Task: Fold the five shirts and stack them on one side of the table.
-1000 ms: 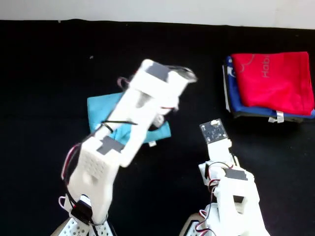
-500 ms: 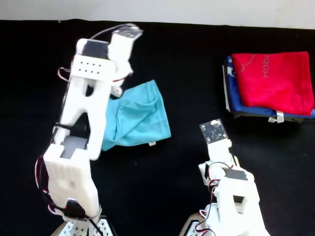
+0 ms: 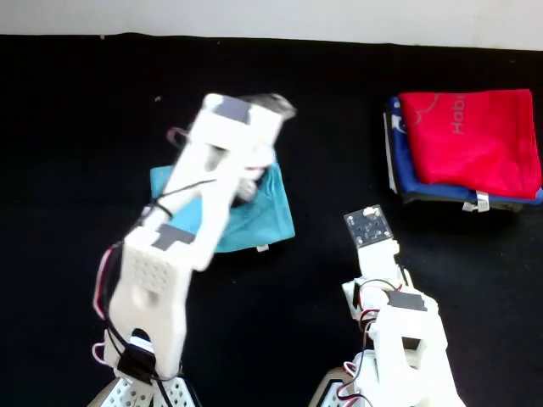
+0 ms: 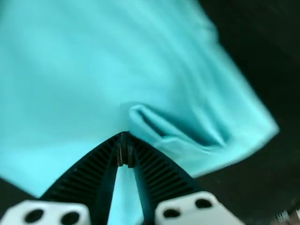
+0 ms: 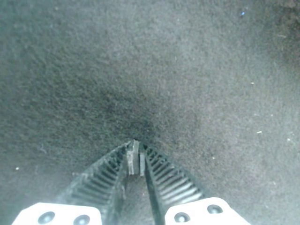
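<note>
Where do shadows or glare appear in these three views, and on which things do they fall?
Right wrist view: a dark shadow on the black cloth just ahead of the right jaws. Left wrist view: the teal shirt is brightly lit, shaded only inside its small fold. High view: no glare on the cloth; the pale band beyond it is brightest.

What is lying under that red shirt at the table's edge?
Under the red shirt a folded blue shirt peeks out along its side. Lower in the stack a dark grey edge and a pale one show too.
</note>
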`<control>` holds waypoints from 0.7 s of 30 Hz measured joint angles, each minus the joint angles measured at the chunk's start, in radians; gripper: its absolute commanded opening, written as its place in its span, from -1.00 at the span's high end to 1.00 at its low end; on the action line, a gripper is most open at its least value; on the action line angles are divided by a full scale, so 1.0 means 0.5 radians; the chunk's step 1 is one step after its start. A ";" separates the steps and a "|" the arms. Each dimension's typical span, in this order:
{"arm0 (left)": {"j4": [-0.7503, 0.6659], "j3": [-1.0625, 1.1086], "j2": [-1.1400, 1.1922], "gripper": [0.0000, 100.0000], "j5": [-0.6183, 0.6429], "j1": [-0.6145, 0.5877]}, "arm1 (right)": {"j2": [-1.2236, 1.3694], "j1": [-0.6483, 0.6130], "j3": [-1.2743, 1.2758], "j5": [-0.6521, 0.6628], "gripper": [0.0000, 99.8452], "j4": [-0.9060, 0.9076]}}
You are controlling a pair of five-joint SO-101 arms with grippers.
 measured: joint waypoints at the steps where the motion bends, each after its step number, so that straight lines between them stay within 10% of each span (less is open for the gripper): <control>1: 0.049 0.000 0.000 0.98 0.015 0.061 | 0.000 0.000 0.000 0.000 0.99 0.000; 21: 0.006 0.307 -0.430 0.98 0.043 0.132 | 0.000 0.000 0.000 0.000 0.99 0.000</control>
